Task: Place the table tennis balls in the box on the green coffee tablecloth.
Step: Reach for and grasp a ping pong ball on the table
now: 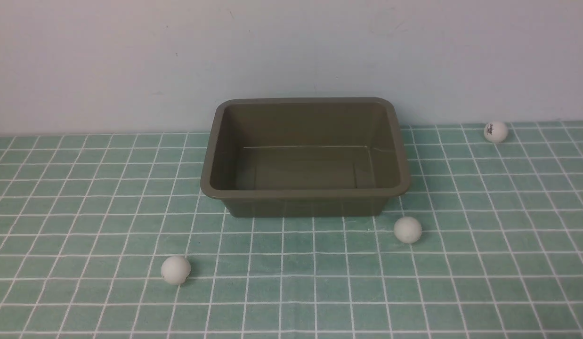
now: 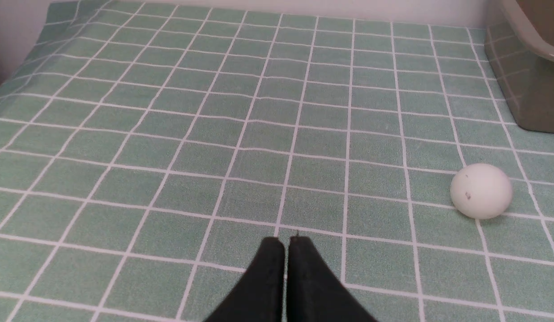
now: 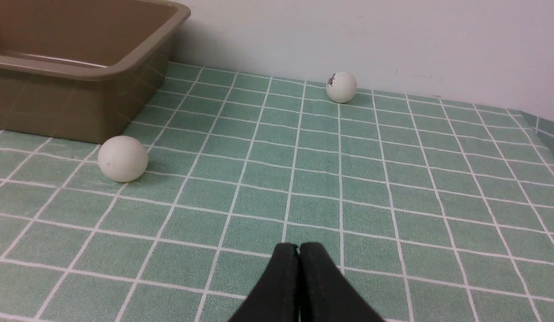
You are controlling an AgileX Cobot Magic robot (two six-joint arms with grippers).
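You have the olive-brown box [image 1: 304, 193] standing empty on the green coffee tablecloth [image 1: 84, 188], close to the wall [image 1: 131, 61]. The left table tennis ball [image 1: 175, 270] lies on the cloth off the box's front left corner. The middle table tennis ball [image 1: 408, 230] lies just beside the front right corner, and the logo table tennis ball [image 1: 496, 132] sits well to the right by the wall. Your left gripper [image 2: 286, 241] has its fingers [image 2: 268, 273] pressed together on nothing. Your right gripper [image 3: 298, 247] is the same.
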